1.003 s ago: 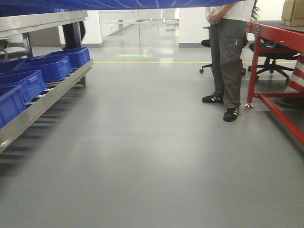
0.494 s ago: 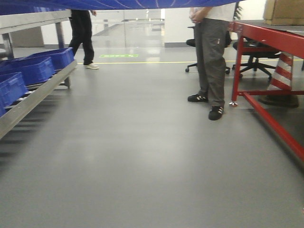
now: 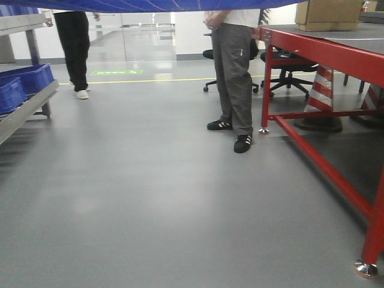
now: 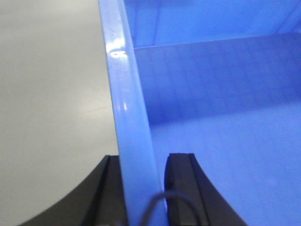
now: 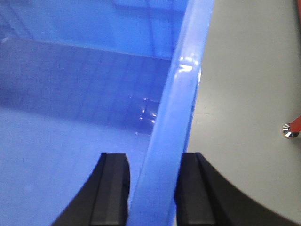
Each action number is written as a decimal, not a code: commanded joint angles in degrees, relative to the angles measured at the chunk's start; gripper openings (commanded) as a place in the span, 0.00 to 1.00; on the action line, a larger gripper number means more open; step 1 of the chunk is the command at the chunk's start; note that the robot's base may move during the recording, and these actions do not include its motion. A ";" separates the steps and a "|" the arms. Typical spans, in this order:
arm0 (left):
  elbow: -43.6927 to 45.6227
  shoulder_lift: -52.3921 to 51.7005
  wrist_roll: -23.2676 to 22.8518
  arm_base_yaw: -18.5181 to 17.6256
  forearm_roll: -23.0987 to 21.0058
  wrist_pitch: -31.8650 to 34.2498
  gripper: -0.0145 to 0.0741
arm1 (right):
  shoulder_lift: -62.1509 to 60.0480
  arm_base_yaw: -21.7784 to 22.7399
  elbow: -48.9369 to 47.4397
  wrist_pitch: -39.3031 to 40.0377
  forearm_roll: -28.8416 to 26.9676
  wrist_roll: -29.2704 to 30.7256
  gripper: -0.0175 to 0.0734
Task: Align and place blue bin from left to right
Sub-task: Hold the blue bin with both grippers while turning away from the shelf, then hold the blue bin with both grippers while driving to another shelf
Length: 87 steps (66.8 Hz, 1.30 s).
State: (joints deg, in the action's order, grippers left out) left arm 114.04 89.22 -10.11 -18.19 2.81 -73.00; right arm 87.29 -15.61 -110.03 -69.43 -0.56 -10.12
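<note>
The blue bin [image 3: 150, 5] is held up off the floor; in the front view only its dark blue edge shows, as a strip along the top. In the left wrist view my left gripper [image 4: 143, 162] is shut on the blue bin's left rim [image 4: 124, 94], one black finger outside and one inside the wall. My right gripper [image 5: 153, 157] is likewise shut on the right rim [image 5: 181, 94], with the bin's floor [image 5: 70, 94] to its left. The bin's inside looks empty.
A red-framed table [image 3: 324, 57] runs along the right, with a cardboard box [image 3: 327, 13] on top and a striped cone [image 3: 321, 90] behind it; its foot [image 5: 289, 131] lies close to the bin. A person in grey trousers [image 3: 235, 72] stands at its corner. A metal rack with blue bins [image 3: 24, 78] is far left, with a second person [image 3: 75, 42] beyond it.
The front view has swung right: the rack with bins has slid to the left edge, the red table has come closer, and a person in black trousers has come into view.
</note>
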 commanded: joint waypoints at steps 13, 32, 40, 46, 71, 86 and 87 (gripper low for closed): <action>0.94 -1.98 0.47 -0.36 -1.10 3.04 0.04 | -0.52 0.54 -0.69 3.96 3.97 -1.00 0.12; 0.94 -1.98 0.47 -0.36 -1.10 3.04 0.04 | -0.52 0.54 -0.69 3.96 3.97 -1.00 0.12; 0.94 -1.98 0.47 -0.36 -1.10 3.04 0.04 | -0.52 0.54 -0.69 3.96 3.97 -1.00 0.12; 0.94 -1.98 0.47 -0.36 -1.10 3.04 0.04 | -0.52 0.54 -0.69 3.96 3.97 -1.00 0.12; 0.94 -1.98 0.47 -0.36 -1.10 3.04 0.04 | -0.52 0.54 -0.69 3.96 3.97 -1.00 0.12; 0.94 -1.98 0.47 -0.36 -1.10 3.04 0.04 | -0.52 0.54 -0.69 3.96 3.97 -1.00 0.12; 0.94 -1.98 0.47 -0.36 -1.10 3.04 0.04 | -0.52 0.54 -0.69 3.96 3.97 -1.00 0.12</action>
State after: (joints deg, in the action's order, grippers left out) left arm 114.04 89.22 -10.11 -18.19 2.81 -73.00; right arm 87.29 -15.61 -110.03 -69.43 -0.56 -10.12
